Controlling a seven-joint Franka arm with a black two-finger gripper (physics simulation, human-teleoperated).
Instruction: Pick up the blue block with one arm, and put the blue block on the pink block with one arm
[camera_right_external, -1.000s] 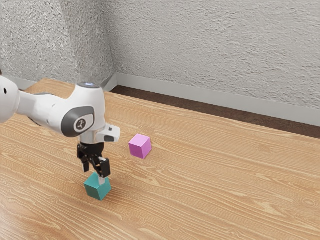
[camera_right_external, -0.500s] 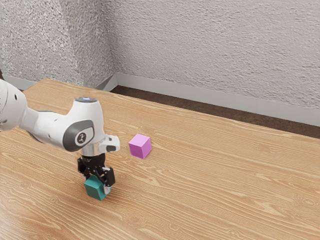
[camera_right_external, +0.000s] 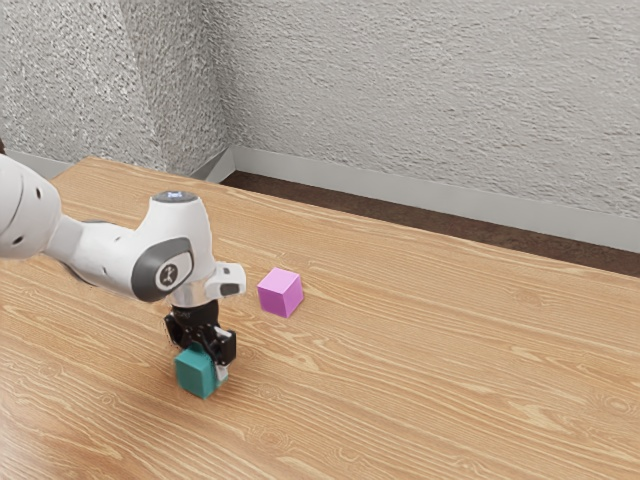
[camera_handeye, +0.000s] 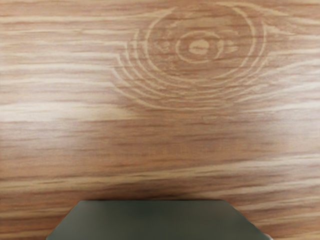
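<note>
while the arm reaches in from the exterior view's left, the tool (camera_right_external: 202, 364) stands low over the surface (camera_right_external: 420, 340), clenched on the blue block (camera_right_external: 192, 379), which sits between its fingers at or just above the wood. the pink block (camera_right_external: 280, 292) rests on the surface at about 1 o'clock from the blue block, apart from it. under the wrist camera, the blue block (camera_handeye: 157, 220) appears as a dark blurred shape against the wood grain.
</note>
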